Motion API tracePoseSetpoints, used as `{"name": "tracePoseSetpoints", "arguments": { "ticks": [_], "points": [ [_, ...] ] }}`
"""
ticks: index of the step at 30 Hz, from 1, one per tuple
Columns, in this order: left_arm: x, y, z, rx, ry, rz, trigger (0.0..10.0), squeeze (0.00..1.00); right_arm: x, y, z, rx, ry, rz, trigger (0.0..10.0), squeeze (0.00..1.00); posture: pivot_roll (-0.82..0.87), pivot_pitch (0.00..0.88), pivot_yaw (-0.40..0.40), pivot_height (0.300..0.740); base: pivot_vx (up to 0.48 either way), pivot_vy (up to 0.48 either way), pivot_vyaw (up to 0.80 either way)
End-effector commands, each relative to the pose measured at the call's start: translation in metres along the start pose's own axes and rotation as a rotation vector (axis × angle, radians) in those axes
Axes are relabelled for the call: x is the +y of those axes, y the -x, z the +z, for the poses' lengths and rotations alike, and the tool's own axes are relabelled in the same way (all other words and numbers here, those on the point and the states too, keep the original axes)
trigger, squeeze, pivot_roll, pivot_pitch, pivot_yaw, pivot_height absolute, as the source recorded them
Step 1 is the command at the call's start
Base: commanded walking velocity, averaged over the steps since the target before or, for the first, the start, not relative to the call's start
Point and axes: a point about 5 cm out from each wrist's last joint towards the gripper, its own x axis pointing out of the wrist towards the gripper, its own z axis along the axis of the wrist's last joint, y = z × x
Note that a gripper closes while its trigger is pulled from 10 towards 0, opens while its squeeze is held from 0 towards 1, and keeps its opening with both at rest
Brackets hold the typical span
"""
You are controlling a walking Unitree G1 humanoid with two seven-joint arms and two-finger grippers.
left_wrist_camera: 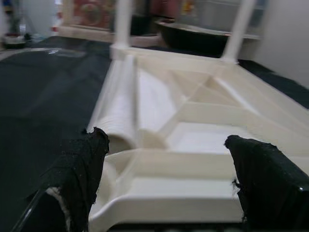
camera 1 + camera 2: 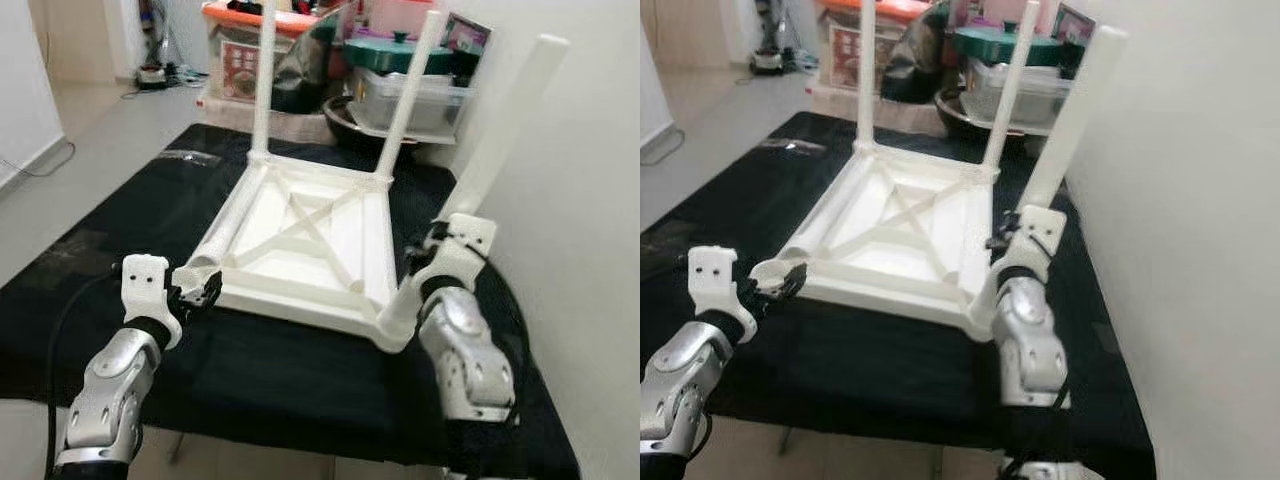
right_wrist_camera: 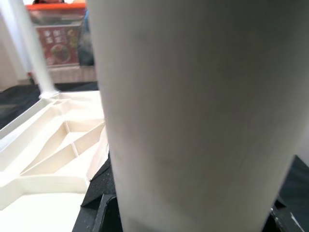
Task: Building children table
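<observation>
Wall [image 2: 600,200] close on right; boxes [image 2: 400,80] block far side; black mat [image 2: 100,230] open on left

Left gripper [image 1: 164,179] fingers spread wide; right gripper [image 2: 425,262] fingers clamped, forearm raised.

silver arms [image 2: 110,390], white wrists, black fingers [image 1: 77,169]

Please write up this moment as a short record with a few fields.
Work surface: black mat on a table
Table top: white, upside down on the mat
Legs fitted: two far legs upright, and
Third leg: tilted, foot at the near right corner
Right gripper: shut on the third leg
Left gripper: open, at the near left corner
Loose leg: lying along the left edge
</observation>
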Motion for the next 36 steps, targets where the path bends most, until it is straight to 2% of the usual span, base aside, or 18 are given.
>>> {"name": "tracePoseSetpoints", "arguments": {
  "ticks": [1, 2, 3, 4, 9, 10, 18, 20, 21, 22, 23, 26, 28, 29, 30, 31, 35, 36],
  "points": [
    [-0.002, -0.002, -0.001, 0.002, -0.010, -0.009, 10.0, 0.00, 0.007, -0.001, -0.010, 0.076, -0.012, 0.100, 10.0, 0.00, 0.12, 0.000, -0.161, 0.740, 0.000, 0.000, 0.00],
    [-0.001, -0.003, -0.002, 0.000, -0.008, -0.007, 10.0, 0.00, 0.017, -0.003, 0.004, 0.015, -0.040, 0.259, 10.0, 0.00, 0.12, 0.000, -0.161, 0.740, 0.000, 0.000, 0.00],
    [-0.001, -0.003, -0.002, 0.000, -0.008, -0.007, 10.0, 0.00, 0.017, -0.003, 0.004, 0.015, -0.040, 0.259, 10.0, 0.00, 0.12, 0.000, -0.161, 0.740, 0.000, 0.000, 0.00],
    [-0.001, -0.003, -0.002, 0.000, -0.008, -0.006, 10.0, 0.00, 0.016, -0.004, 0.011, -0.028, -0.052, 0.281, 10.0, 1.00, 0.12, 0.000, -0.167, 0.740, 0.000, 0.000, 0.00],
    [-0.002, -0.004, -0.003, -0.004, -0.005, -0.003, 10.0, 0.00, 0.024, -0.004, 0.025, -0.060, -0.070, 0.480, 10.0, 1.00, 0.12, 0.000, -0.165, 0.740, 0.000, 0.000, 0.00],
    [-0.002, -0.006, -0.003, -0.005, -0.002, -0.005, 10.0, 0.00, 0.025, 0.007, 0.026, -0.004, -0.016, 0.846, 10.0, 0.00, 0.12, 0.000, -0.168, 0.740, 0.000, 0.000, 0.00],
    [-0.002, -0.008, -0.004, -0.005, 0.000, -0.009, 10.0, 0.00, 0.029, 0.029, 0.002, 0.148, 0.135, 1.303, 10.0, 0.00, 0.13, 0.000, -0.182, 0.740, 0.000, 0.000, 0.00],
    [-0.002, -0.009, -0.004, -0.005, 0.001, -0.009, 10.0, 0.00, 0.032, 0.030, -0.004, 0.158, 0.157, 1.333, 10.0, 0.00, 0.14, 0.000, -0.185, 0.740, 0.000, 0.000, 0.00],
    [-0.002, -0.009, -0.004, -0.005, 0.001, -0.008, 10.0, 0.00, 0.035, 0.028, -0.008, 0.166, 0.167, 1.329, 8.5, 0.00, 0.14, 0.000, -0.185, 0.740, 0.000, 0.000, 0.00],
    [-0.002, -0.009, -0.004, -0.006, 0.001, -0.008, 10.0, 0.00, 0.038, 0.018, -0.012, 0.159, 0.184, 1.242, 0.0, 0.00, 0.14, 0.000, -0.185, 0.740, 0.000, 0.000, 0.00],
    [-0.001, -0.009, -0.004, -0.006, 0.000, -0.008, 10.0, 0.00, 0.037, 0.001, -0.015, 0.161, 0.167, 1.062, 0.0, 0.00, 0.14, 0.000, -0.183, 0.740, 0.000, 0.000, 0.00],
    [-0.001, -0.009, -0.004, -0.006, -0.001, -0.008, 10.0, 0.00, 0.036, -0.009, -0.018, 0.169, 0.153, 0.940, 0.0, 0.00, 0.14, 0.000, -0.183, 0.740, 0.000, 0.000, 0.00],
    [-0.001, -0.009, -0.004, -0.006, -0.003, -0.008, 10.0, 0.00, 0.018, -0.032, -0.019, 0.163, 0.096, 0.575, 0.0, 0.00, 0.14, 0.000, -0.179, 0.740, 0.000, 0.000, 0.00],
    [-0.001, -0.009, -0.004, -0.006, -0.003, -0.008, 10.0, 0.00, 0.018, -0.032, -0.019, 0.163, 0.096, 0.575, 0.0, 0.00, 0.14, 0.000, -0.179, 0.740, 0.000, 0.000, 0.00],
    [0.000, -0.009, -0.004, -0.005, -0.003, -0.009, 10.0, 0.00, -0.006, -0.040, -0.022, 0.179, 0.058, 0.284, 0.0, 0.00, 0.13, 0.000, -0.176, 0.740, 0.000, 0.000, 0.00],
    [0.000, -0.009, -0.004, -0.005, -0.004, -0.009, 10.0, 0.00, -0.023, -0.042, -0.025, 0.200, 0.035, 0.092, 0.0, 0.00, 0.13, 0.000, -0.175, 0.740, 0.000, 0.000, 0.00],
    [0.001, -0.008, -0.005, -0.004, -0.005, -0.009, 10.0, 0.00, -0.048, -0.023, -0.034, 0.205, 0.022, -0.162, 0.0, 0.00, 0.13, 0.000, -0.169, 0.740, 0.000, 0.000, 0.00],
    [0.002, -0.008, -0.005, -0.004, -0.007, -0.008, 10.0, 0.00, -0.035, -0.010, -0.039, 0.211, 0.007, -0.083, 10.0, 0.00, 0.12, 0.000, -0.166, 0.740, 0.000, 0.000, 0.00]
  ]
}}
